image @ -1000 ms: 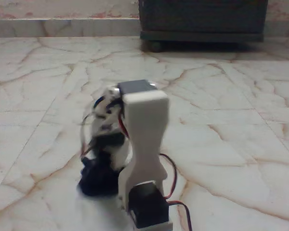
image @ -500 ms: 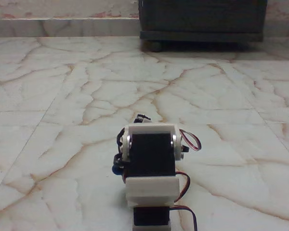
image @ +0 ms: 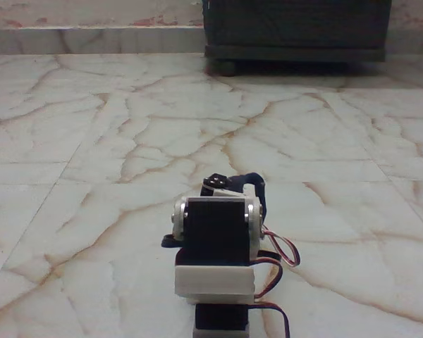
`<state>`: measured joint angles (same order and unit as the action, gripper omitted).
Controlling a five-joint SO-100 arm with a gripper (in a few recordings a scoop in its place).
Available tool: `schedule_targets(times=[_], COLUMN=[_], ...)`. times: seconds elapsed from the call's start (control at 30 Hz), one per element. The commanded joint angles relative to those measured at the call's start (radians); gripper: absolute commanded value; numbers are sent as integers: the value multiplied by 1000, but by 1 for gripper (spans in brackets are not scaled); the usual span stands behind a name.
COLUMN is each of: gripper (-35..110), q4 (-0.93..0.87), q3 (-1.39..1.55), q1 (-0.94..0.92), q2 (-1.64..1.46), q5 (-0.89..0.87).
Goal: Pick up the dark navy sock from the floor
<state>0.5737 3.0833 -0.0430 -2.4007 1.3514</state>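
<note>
Here the arm's servo block [image: 217, 232] hides the end effector, grip state unclear.

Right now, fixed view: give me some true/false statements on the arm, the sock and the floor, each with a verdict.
1. The arm is folded low at the bottom centre of the picture. True.
2. The dark navy sock lies spread flat on open tiles, far from the arm. False: only dark blue bits show, right against the arm, above and beside its upper servo block.
3. The floor is cream marble tile with reddish-brown veins. True.
4. A dark cabinet stands at the far edge of the floor. True.
5. The gripper's jaws are plainly wide open. False: the arm's own body hides them, so their state cannot be told.
6. Red wires loop out on the arm's left in the picture. False: they loop out on its right.
</note>
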Motion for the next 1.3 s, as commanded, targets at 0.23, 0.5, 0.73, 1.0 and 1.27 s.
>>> schedule_targets(times=[0.23, 0.5, 0.73, 1.0, 1.27], gripper=[0, 0, 0, 0, 0], q4=[161, 161, 160, 160, 150], q3=[-2, -2, -2, -2, -2], q1=[2, 34, 49, 51, 51], q2=[-40, -38, -38, -37, -37], q5=[173, 167, 172, 172, 175])
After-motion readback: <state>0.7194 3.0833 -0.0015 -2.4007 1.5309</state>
